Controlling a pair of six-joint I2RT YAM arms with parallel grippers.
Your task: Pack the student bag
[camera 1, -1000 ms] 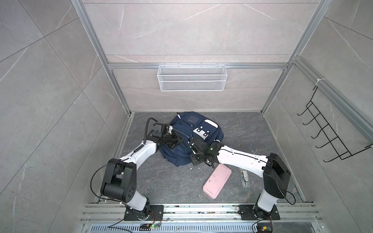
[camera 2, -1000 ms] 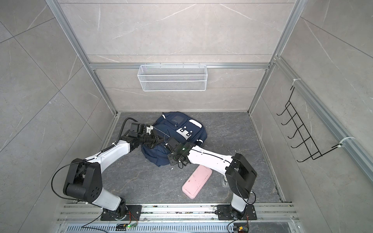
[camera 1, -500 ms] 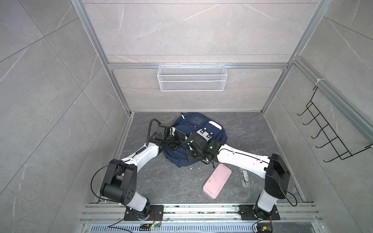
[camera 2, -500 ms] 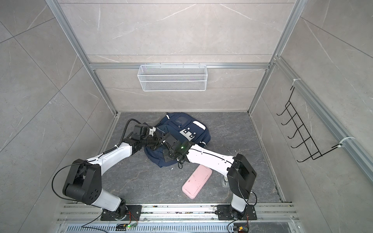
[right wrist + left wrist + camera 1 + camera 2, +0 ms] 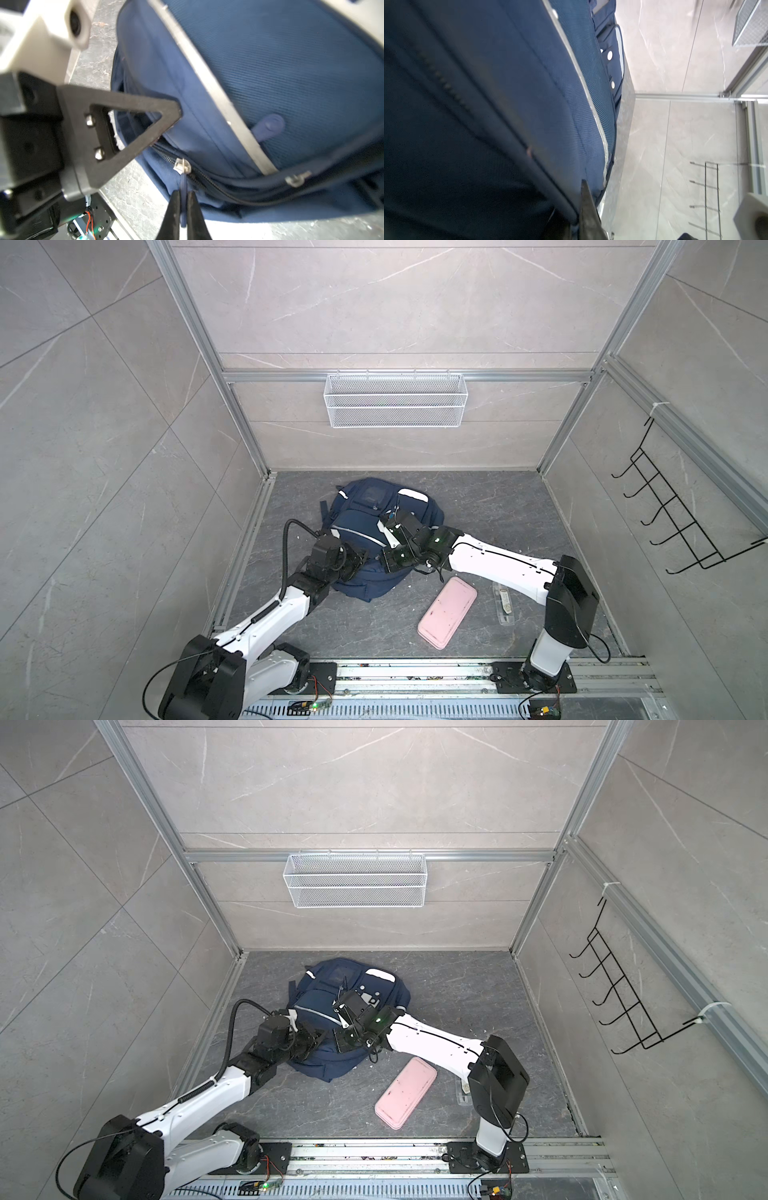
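The student bag [image 5: 365, 526] [image 5: 320, 1006] is a navy backpack lying on the grey floor in both top views. My left gripper [image 5: 360, 559] [image 5: 321, 1036] is at the bag's near left edge. In the left wrist view it [image 5: 576, 216] is shut on a fold of the bag's fabric [image 5: 508, 104]. My right gripper [image 5: 385, 561] [image 5: 339, 1043] is beside it at the bag's near edge. In the right wrist view it [image 5: 182, 194] is shut on the blue zipper pull [image 5: 183, 184] below the metal slider [image 5: 182, 166]. The zipper to the right of the slider gapes open.
A pink oblong case [image 5: 448, 611] [image 5: 406, 1092] lies on the floor to the right of the bag. A small clear packet [image 5: 504, 605] lies to the right of it. A white wire basket [image 5: 395, 400] hangs on the back wall and a black hook rack [image 5: 673, 522] on the right wall.
The left gripper has drawn toward the front with the bag's edge. The right gripper has shifted a little to the left. The bag's near edge now reaches further forward.
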